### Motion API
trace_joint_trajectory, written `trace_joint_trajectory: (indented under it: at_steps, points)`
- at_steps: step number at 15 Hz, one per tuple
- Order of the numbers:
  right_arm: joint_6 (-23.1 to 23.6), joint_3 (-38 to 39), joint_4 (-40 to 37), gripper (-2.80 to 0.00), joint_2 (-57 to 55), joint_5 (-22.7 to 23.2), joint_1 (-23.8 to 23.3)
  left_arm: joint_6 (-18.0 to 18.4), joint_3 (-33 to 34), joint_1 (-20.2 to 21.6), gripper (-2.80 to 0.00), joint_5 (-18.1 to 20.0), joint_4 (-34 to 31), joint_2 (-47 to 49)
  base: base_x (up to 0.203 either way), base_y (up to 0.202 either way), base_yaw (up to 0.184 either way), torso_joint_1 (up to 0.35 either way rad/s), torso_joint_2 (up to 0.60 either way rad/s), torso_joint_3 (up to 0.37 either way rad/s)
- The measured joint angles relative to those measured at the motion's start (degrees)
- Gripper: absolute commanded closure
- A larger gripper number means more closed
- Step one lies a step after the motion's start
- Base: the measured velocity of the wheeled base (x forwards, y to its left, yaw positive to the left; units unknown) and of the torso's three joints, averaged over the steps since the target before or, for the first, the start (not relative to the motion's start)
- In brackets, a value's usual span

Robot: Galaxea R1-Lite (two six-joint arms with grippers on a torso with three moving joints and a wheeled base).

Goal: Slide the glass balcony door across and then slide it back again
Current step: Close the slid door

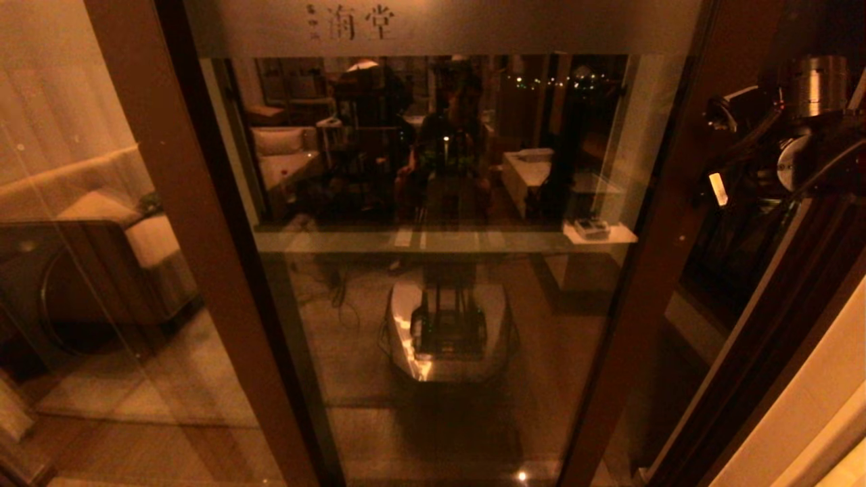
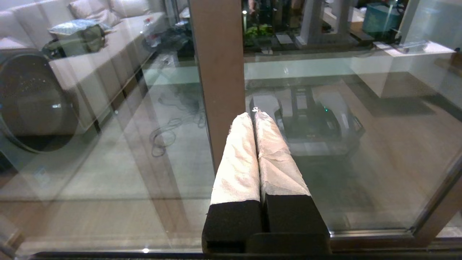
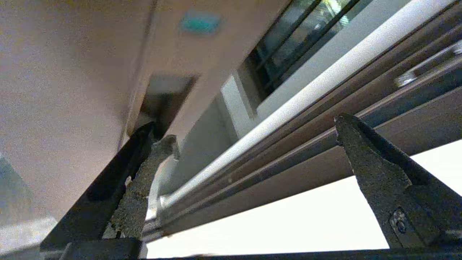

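The glass balcony door (image 1: 440,284) fills the middle of the head view, with a frosted top band (image 1: 473,27) bearing small characters and brown stiles on both sides. My right arm (image 1: 778,135) is raised beside the right stile (image 1: 653,257). In the right wrist view my right gripper (image 3: 252,139) is open. One fingertip (image 3: 162,148) sits at the end of the dark recessed handle slot (image 3: 168,95) in that stile; the other finger (image 3: 355,144) stands over the frame rails. My left gripper (image 2: 253,115) is shut on nothing, its white-wrapped fingers pointing at the glass beside a brown stile (image 2: 220,72).
A plain glass panel (image 1: 81,270) lies left of the door, with a sofa (image 2: 108,43) behind it. The brown rails (image 3: 306,137) of the fixed frame and a dark barred window (image 3: 288,43) lie beyond the right gripper. The glass reflects my own base (image 1: 446,331).
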State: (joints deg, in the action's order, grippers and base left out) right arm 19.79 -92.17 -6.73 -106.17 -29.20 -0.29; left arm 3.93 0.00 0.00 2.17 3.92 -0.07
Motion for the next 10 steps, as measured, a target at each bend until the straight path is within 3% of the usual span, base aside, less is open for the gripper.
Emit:
trace_joint_trajectory:
  at_steps: [10]
  points:
    - [0.22, -1.77, -0.49, -2.8, -2.46, -0.04, -3.91, 0.01, 0.0, 0.0, 0.0, 0.02, -0.01, 0.0, 0.0, 0.0, 0.0, 0.0, 0.0, 0.0]
